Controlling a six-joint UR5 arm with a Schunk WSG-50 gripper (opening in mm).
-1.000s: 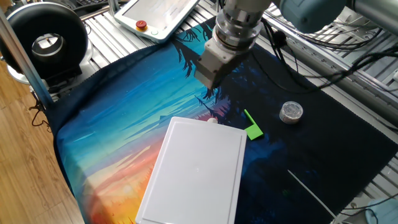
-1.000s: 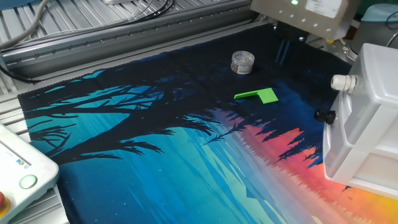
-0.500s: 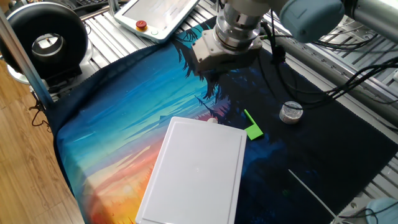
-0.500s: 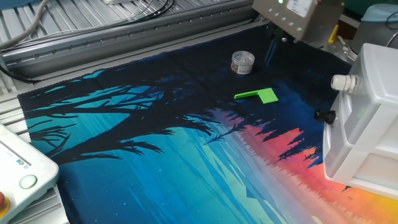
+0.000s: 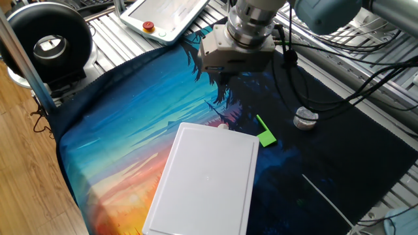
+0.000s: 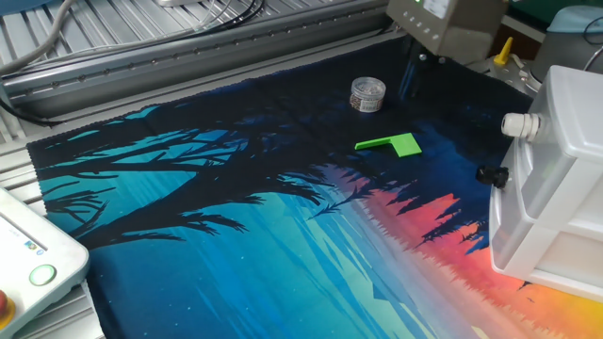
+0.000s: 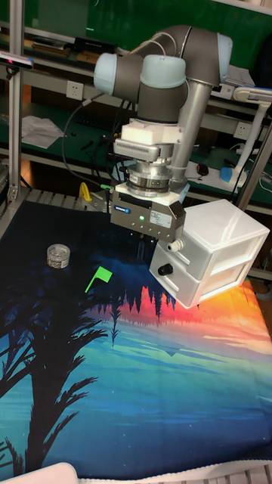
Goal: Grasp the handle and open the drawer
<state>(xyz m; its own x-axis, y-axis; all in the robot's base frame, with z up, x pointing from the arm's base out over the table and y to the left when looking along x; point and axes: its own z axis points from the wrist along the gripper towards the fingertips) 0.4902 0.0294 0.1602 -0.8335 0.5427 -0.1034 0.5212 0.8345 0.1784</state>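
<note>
The white box point(image 5: 206, 179) stands on the painted cloth, its drawer point(image 6: 558, 141) shut flush in the front. The handle point(image 6: 519, 124) is a tiny white knob on that upper drawer front, also seen as the handle point(image 5: 224, 125) and the handle point(image 7: 174, 245). A black knob point(image 6: 490, 175) sits lower on the same face. My gripper point(image 5: 222, 81) hangs above the cloth just beyond the knob end of the box, apart from it. In the tall view the gripper point(image 7: 142, 240) is left of and slightly above the knob. Its dark fingers stand slightly apart with nothing between them.
A green plastic piece point(image 5: 266, 135) and a small round clear jar point(image 5: 305, 117) lie on the cloth beside the box's knob end. A teach pendant point(image 5: 166, 16) and a black round device point(image 5: 49, 42) sit past the cloth's edge. Cables trail behind the arm.
The gripper has turned about its vertical axis and drifted slightly sideways above the cloth. The box, green piece and clear jar have not moved.
</note>
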